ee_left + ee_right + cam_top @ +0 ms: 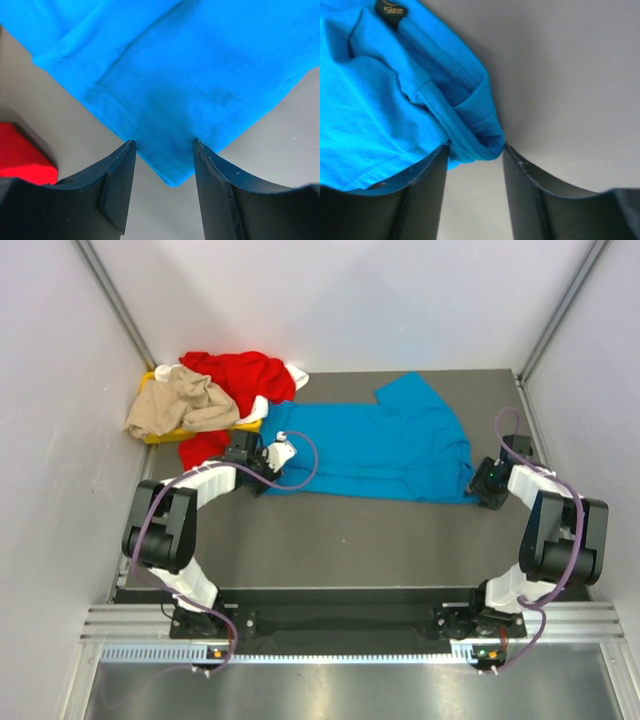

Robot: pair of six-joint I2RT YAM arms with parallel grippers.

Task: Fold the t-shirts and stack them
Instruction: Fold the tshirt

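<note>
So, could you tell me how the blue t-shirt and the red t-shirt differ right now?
The blue t-shirt lies flat on the table; the red t-shirt is bunched in a heap at the far left. The blue one has the left gripper at a corner and the right gripper near its collar, both open; neither gripper is on the red one. The blue one is folded in half lengthwise; the red one is not folded yet.
</note>
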